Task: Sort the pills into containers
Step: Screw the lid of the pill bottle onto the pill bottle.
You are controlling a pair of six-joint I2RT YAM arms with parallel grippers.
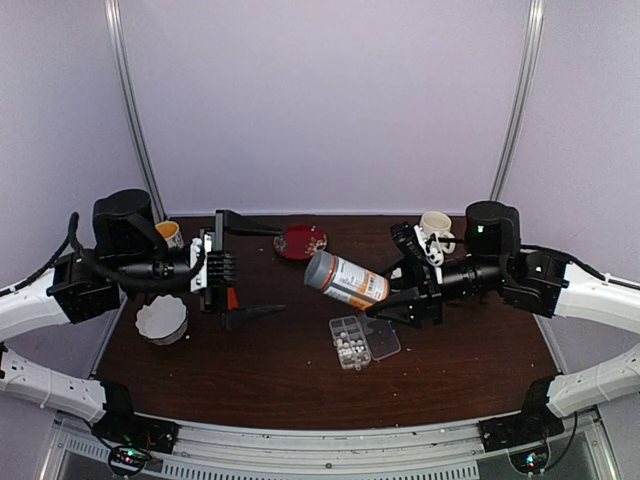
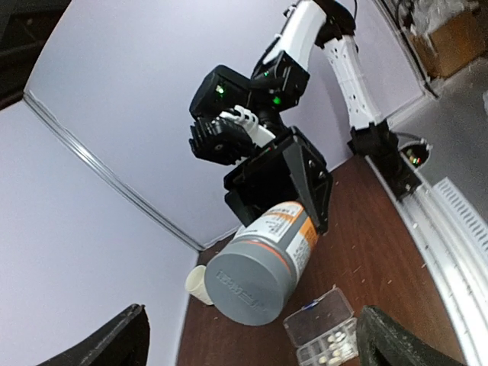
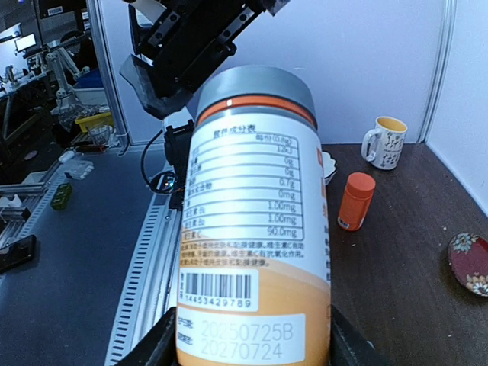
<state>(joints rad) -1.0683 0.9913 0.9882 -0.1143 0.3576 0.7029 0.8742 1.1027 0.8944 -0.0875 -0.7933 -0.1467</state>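
The clear organizer box (image 1: 352,342) lies on the table at centre with its lid (image 1: 381,338) swung open to the right. The pills (image 1: 348,349) are a pale cluster in its near cells. Box (image 2: 321,329) and pills (image 2: 335,350) also show in the left wrist view. My right gripper (image 1: 385,295) is shut on the base of a large grey-capped bottle (image 1: 345,280) with a white and orange label. It holds the bottle tilted in the air, above and left of the box. The bottle fills the right wrist view (image 3: 255,229). My left gripper (image 1: 270,272) is open and empty, left of the bottle, facing its cap (image 2: 250,280).
A red patterned plate (image 1: 300,241) and a white mug (image 1: 435,228) stand at the back. A yellow-lined mug (image 1: 170,235) and a fluted white paper cup (image 1: 162,320) are at the left. A small orange bottle (image 3: 355,200) stands near my left gripper.
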